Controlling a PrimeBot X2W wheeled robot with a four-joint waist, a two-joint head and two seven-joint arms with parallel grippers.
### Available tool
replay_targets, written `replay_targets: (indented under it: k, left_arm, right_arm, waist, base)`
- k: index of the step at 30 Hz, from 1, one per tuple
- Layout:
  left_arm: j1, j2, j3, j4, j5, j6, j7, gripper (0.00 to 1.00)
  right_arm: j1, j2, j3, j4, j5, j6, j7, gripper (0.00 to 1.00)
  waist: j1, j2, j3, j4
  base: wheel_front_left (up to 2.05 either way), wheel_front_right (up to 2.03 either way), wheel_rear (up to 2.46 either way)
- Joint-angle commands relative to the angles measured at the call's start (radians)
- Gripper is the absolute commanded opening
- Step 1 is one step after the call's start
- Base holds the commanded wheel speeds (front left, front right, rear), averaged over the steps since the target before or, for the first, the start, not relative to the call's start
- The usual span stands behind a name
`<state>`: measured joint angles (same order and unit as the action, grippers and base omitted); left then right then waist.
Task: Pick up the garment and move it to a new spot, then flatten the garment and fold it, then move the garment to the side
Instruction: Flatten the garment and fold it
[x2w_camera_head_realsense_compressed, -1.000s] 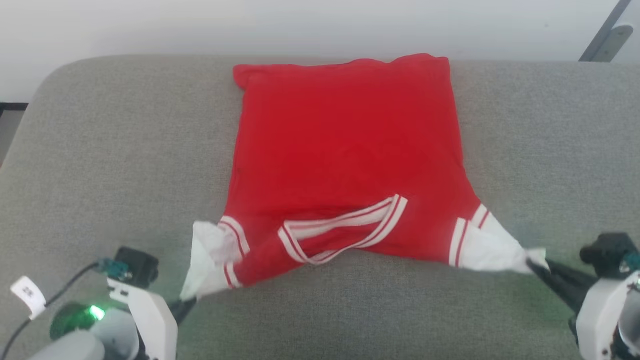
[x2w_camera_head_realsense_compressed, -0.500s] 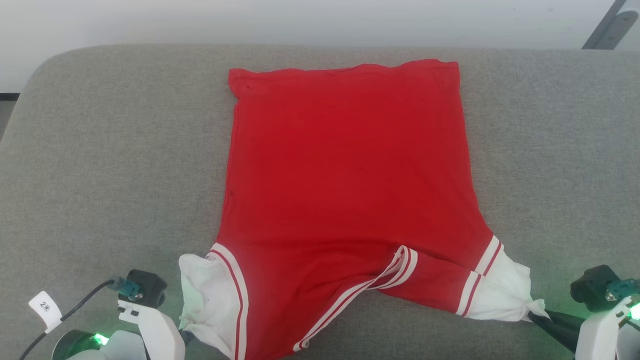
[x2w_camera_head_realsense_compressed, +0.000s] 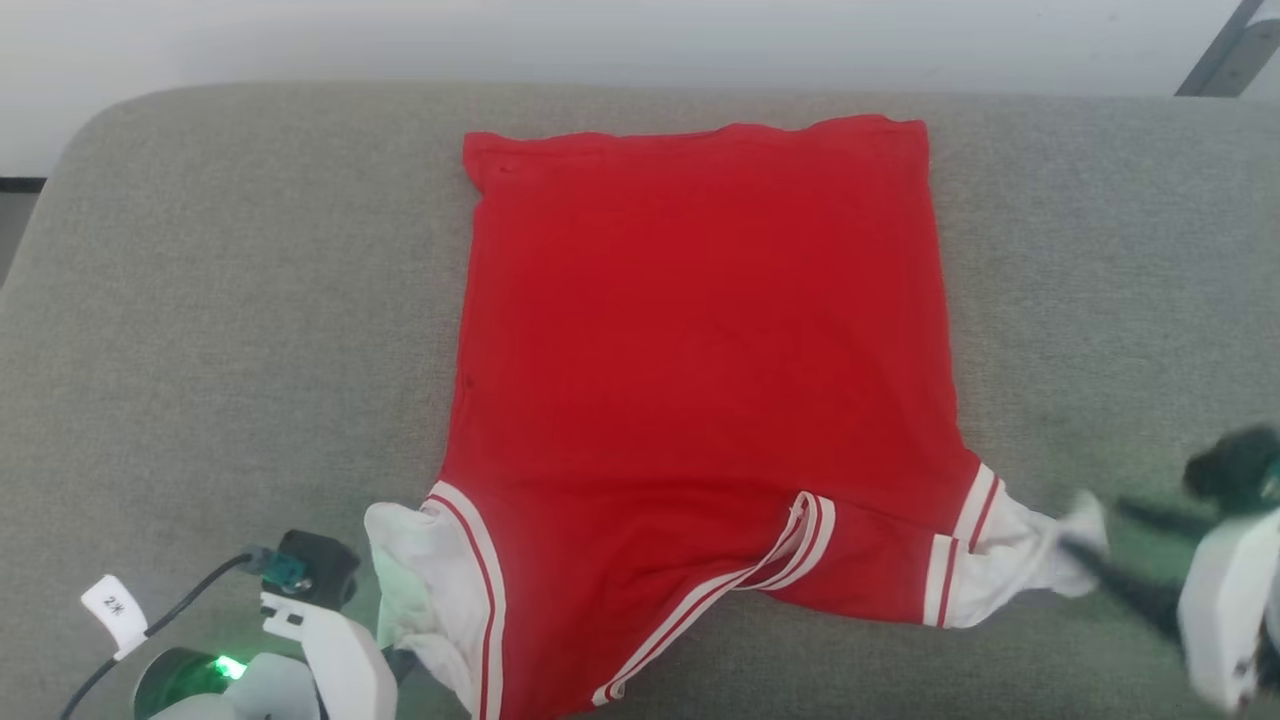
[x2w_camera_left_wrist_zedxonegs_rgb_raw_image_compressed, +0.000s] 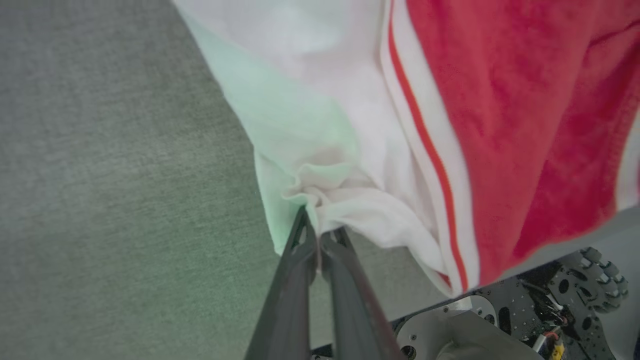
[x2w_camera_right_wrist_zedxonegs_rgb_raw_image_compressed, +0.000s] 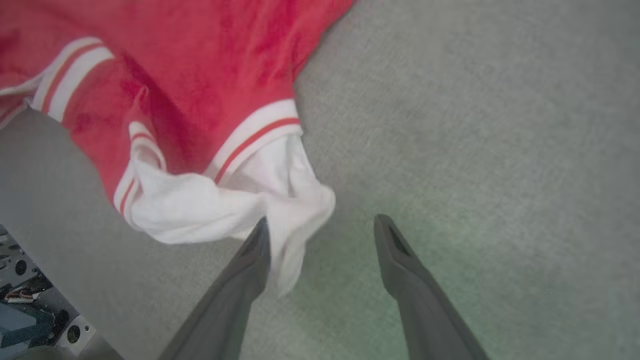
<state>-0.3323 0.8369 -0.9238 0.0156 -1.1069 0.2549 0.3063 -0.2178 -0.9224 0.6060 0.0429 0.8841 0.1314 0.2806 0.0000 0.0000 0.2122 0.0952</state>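
Observation:
The garment lies spread on the grey cushion with its plain red back up, hem at the far side; no lettering shows. Its striped collar and white sleeves are at the near edge. My left gripper is shut on the bunched end of the left white sleeve; in the head view its fingers are mostly hidden under that sleeve. My right gripper is open, and the right sleeve's tip rests against its left finger, ungripped. In the head view the right gripper is blurred.
The grey cushion stretches wide on both sides of the garment, with a white wall behind it. A metal bar crosses the top right corner. The robot's base shows beyond the cushion's near edge.
The garment was drawn toward the near edge and stretched longer. My right gripper has opened and let go of the right sleeve. The left gripper still holds its sleeve.

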Motion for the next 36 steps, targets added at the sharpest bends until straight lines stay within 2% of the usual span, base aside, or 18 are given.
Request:
replay_targets:
  k: [1,6,10,15,17,21,22,26,32,36]
  left_arm:
    - [-0.016,-0.009,-0.003,-0.008,0.013,0.0,0.001,0.0]
    - [-0.046,-0.027,-0.009,-0.027,0.038,-0.009,0.002,0.0]
    - [-0.08,-0.057,-0.018,-0.028,0.053,-0.022,0.0,0.0]
    - [-0.131,-0.106,-0.029,-0.008,0.081,-0.047,-0.003,0.0]
    - [-0.143,-0.116,-0.032,-0.002,0.086,-0.053,-0.003,0.0]
    - [-0.192,-0.156,-0.039,0.023,0.101,-0.08,-0.006,0.0]
    - [-0.218,-0.177,-0.041,0.038,0.11,-0.096,-0.009,0.0]
    - [-0.255,-0.22,-0.048,0.076,0.122,-0.123,-0.017,0.0]
    - [-0.29,-0.277,-0.059,0.147,0.129,-0.161,-0.036,0.0]
    - [-0.304,-0.301,-0.063,0.192,0.131,-0.183,-0.051,0.0]
  right_arm:
    - [-0.029,-0.004,-0.049,-0.014,0.003,-0.001,0.029,1.0]
    - [-0.125,0.061,-0.193,-0.022,-0.059,-0.001,0.088,1.0]
    - [-0.262,0.169,-0.288,0.053,-0.169,-0.001,0.096,1.0]
    - [-0.462,0.293,-0.317,0.217,-0.267,-0.001,0.125,1.0]
    - [-0.501,0.313,-0.32,0.261,-0.283,-0.001,0.134,1.0]
    - [-0.662,0.374,-0.332,0.435,-0.346,-0.001,0.173,1.0]
    - [-0.739,0.396,-0.345,0.524,-0.368,-0.001,0.189,1.0]
    - [-0.873,0.432,-0.37,0.689,-0.435,-0.001,0.228,1.0]
    - [-1.005,0.469,-0.416,0.923,-0.496,-0.001,0.352,1.0]
    - [-1.034,0.489,-0.44,1.063,-0.543,-0.001,0.438,1.0]
  waist:
    - [0.0,0.0,0.009,0.007]
    - [0.0,0.0,0.041,0.029]
    - [0.0,0.0,0.08,0.057]
    - [0.0,0.0,0.135,0.102]
    - [0.0,0.0,0.147,0.111]
    - [0.0,0.0,0.193,0.153]
    - [0.0,0.0,0.219,0.174]
    - [0.0,0.0,0.265,0.215]
    - [0.0,0.0,0.315,0.262]
    - [0.0,0.0,0.335,0.28]
  base:
    - [0.0,0.0,0.0]
    - [0.0,0.0,0.0]
    - [0.0,0.0,0.0]
    - [0.0,0.0,0.0]
    - [0.0,0.0,0.0]
    - [0.0,0.0,0.0]
    - [0.0,0.0,0.0]
    - [0.0,0.0,0.0]
    - [0.0,0.0,0.0]
    - [0.0,0.0,0.0]
